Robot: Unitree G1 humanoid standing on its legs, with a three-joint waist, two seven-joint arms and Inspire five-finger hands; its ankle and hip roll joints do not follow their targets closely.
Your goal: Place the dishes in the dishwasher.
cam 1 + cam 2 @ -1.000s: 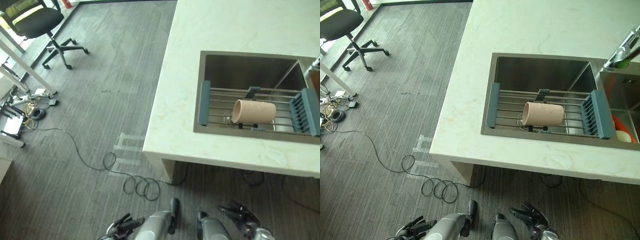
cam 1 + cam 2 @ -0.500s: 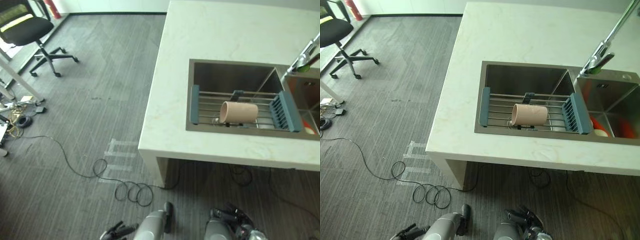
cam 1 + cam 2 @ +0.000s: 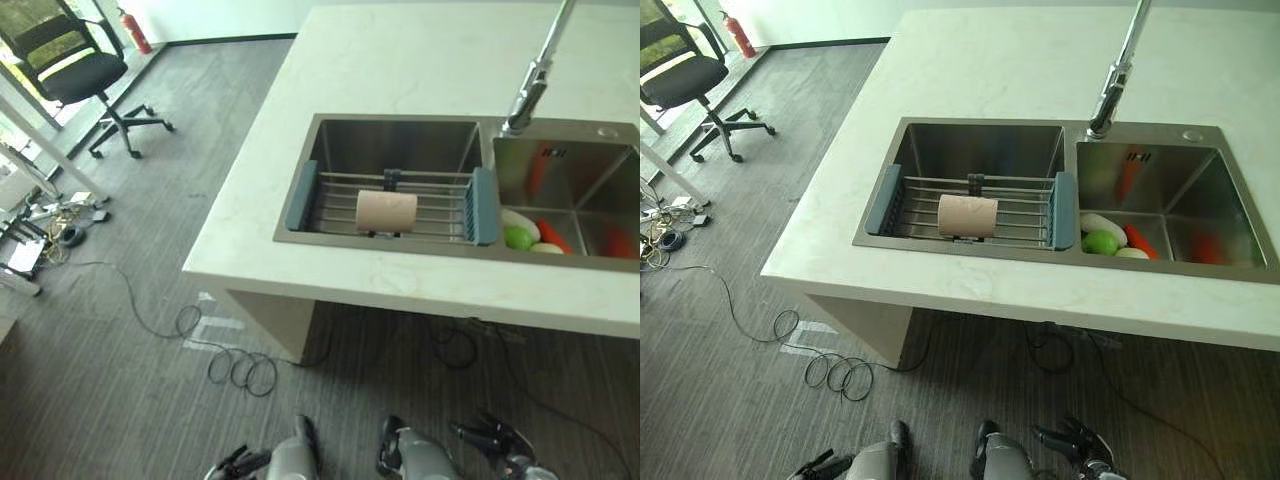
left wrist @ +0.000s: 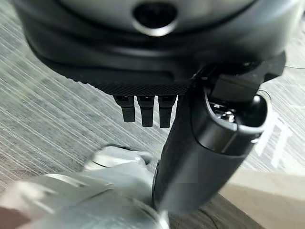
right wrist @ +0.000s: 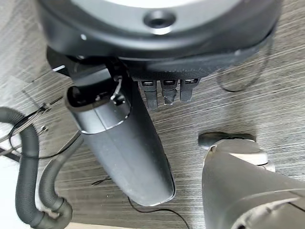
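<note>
Left eye view, item by item: a pale stone counter carrying a double steel sink. A wire rack with blue end pieces spans the left basin near its front edge; a beige cup lies on its side on the rack, about midway along, with a small dark clip just behind it. A tall tap stands at the back edge between the basins. The right basin holds a green round fruit, a white piece and red-orange pieces, partly hidden by the sink's front rim and hard to identify. Grey carpet floor to the counter's left; a black office chair and a red fire extinguisher far off at that side. Left hand and right hand hang low over the floor, well apart from the counter, fingers relaxed and straight, holding nothing. No dishwasher can be made out.
</note>
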